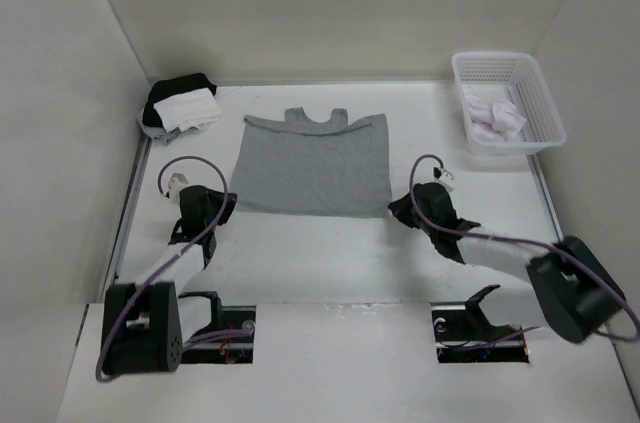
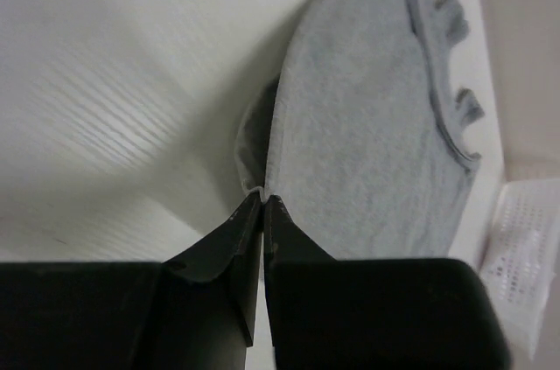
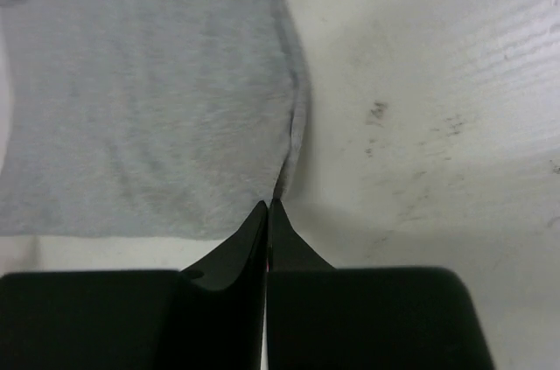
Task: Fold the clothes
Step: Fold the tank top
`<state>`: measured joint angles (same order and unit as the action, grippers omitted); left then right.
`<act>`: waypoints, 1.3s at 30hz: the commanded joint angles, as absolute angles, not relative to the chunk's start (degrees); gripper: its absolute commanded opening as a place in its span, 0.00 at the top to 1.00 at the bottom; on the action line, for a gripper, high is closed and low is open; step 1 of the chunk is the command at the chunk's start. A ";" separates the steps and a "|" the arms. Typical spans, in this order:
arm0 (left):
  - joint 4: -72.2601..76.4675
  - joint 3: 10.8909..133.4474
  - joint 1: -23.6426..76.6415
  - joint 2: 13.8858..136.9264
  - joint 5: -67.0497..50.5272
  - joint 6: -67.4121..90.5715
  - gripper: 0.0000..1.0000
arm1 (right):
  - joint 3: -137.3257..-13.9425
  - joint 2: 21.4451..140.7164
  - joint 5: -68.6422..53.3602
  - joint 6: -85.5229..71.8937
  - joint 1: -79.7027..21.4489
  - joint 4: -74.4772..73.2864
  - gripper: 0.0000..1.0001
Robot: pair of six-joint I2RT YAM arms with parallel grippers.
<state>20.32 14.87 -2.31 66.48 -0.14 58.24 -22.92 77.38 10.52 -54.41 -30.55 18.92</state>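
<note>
The clothes [image 1: 313,168], a heather-grey sleeveless tank top, lie flat in the middle of the table with the neck and straps at the far side. My left gripper [image 1: 228,205] sits at the near left corner of the hem. In the left wrist view its jaws [image 2: 262,198] are shut, with a small ruck of the grey fabric [image 2: 367,125] pinched at the tips. At the near right corner my right gripper [image 1: 397,208] is down on the table. Its jaws [image 3: 269,204] are shut on the side edge of the fabric [image 3: 140,108], which draws in to the tips.
A white-and-black cloth bundle [image 1: 182,108] lies at the far left corner. A white plastic basket [image 1: 530,93] at the far right holds a pale pinkish-white garment [image 1: 495,118]. White walls enclose the table on three sides.
</note>
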 commanded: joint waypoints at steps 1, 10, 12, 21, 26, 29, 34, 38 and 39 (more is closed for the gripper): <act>16.03 19.67 1.61 53.83 2.45 59.94 1.00 | -23.81 61.06 15.81 -49.58 -33.25 14.90 1.00; -11.49 47.52 11.29 28.40 10.63 50.89 1.00 | -50.06 26.64 32.76 -37.63 -47.92 -27.04 1.00; -13.79 51.57 11.90 26.90 10.72 50.36 1.00 | -57.09 26.10 35.76 -36.22 -52.05 -31.36 0.99; -14.15 49.85 11.82 31.01 10.02 50.80 1.00 | -61.27 33.91 34.56 -30.76 -52.89 -28.14 0.97; -6.09 41.94 9.37 42.94 9.84 51.42 1.00 | -51.35 45.23 11.92 -33.30 -32.08 -14.01 0.96; 3.74 40.52 8.66 56.99 9.93 52.38 0.99 | -48.43 57.88 0.20 -36.82 -20.63 -2.93 0.96; 13.61 52.26 8.57 82.22 10.46 52.65 0.99 | -60.43 85.55 -7.02 -37.44 -13.58 6.23 0.96; 12.14 67.03 7.08 97.26 8.36 50.81 0.99 | -75.55 100.17 -9.05 -37.00 -10.86 3.53 0.97; 10.74 69.93 6.73 99.64 7.22 50.54 0.99 | -78.28 102.20 -9.49 -37.00 -10.33 2.47 0.97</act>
